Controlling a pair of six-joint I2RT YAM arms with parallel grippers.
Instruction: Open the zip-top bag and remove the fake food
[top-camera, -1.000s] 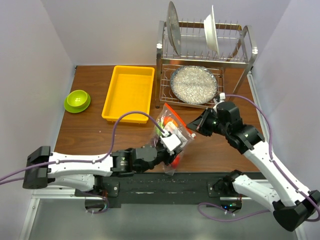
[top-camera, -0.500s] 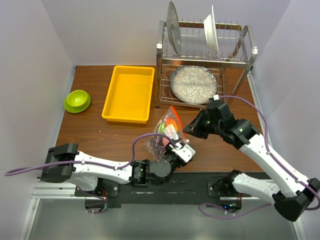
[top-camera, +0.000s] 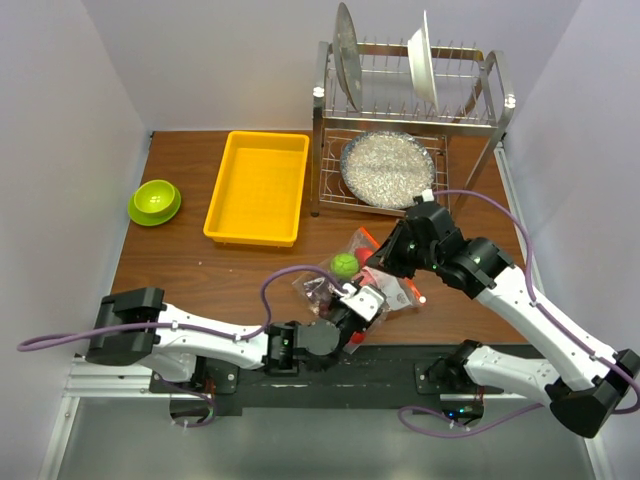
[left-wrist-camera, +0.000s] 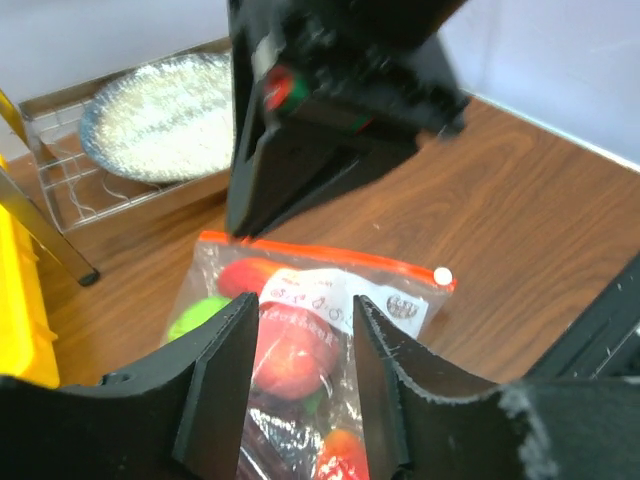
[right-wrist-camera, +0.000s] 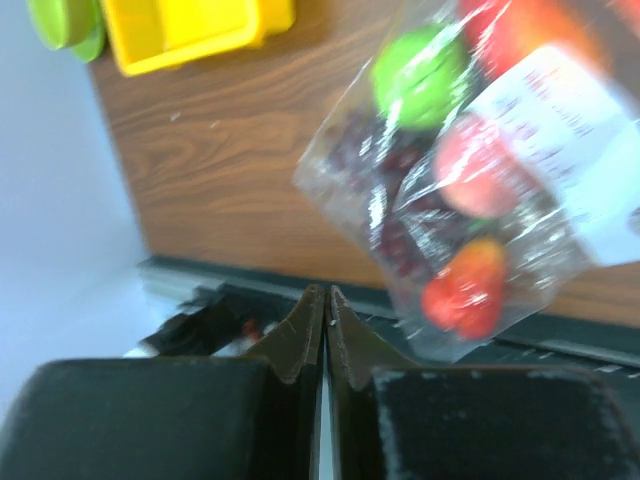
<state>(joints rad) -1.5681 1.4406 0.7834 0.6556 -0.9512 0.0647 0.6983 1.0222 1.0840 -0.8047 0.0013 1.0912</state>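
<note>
The zip-top bag (top-camera: 400, 288) lies on the brown table, its fake food still inside. In the left wrist view the bag (left-wrist-camera: 330, 290) shows its orange-red zip strip (left-wrist-camera: 330, 255), a pink peach (left-wrist-camera: 295, 345) and a green round fruit (left-wrist-camera: 195, 318). My left gripper (left-wrist-camera: 303, 310) is open, its fingers either side of the bag and well above it; it also shows in the top view (top-camera: 368, 292). My right gripper (right-wrist-camera: 325, 300) is shut with nothing between its fingers. In its view the bag (right-wrist-camera: 480, 200) lies apart from it, to the upper right. From above, the right gripper (top-camera: 380, 258) hovers at the bag's far edge.
A yellow tray (top-camera: 258, 187) sits at the back left with a lime-green bowl (top-camera: 155, 201) to its left. A metal dish rack (top-camera: 400, 120) with plates stands at the back right. The table's near edge and arm bases are just below the bag.
The bag, held up between both grippers a second ago, now lies flat on the table. The left arm shifted and turned a little at the bag's near side; the right gripper moved left.
</note>
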